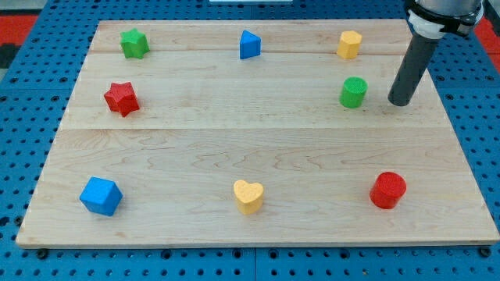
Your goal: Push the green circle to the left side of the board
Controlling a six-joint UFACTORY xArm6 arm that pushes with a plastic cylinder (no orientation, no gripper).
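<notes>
Tip (401, 101) just right of green circle (353, 92), apart.

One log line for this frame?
tip: right of green circle, small gap | contact: none | path left: red star in line, far left | circle: right side

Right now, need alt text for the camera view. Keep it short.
My tip rests on a wooden board, just to the view's right of the green circle, not touching it. Also on the board: green star, blue triangle, yellow hexagon, red star, blue cube, yellow heart, red circle.
</notes>
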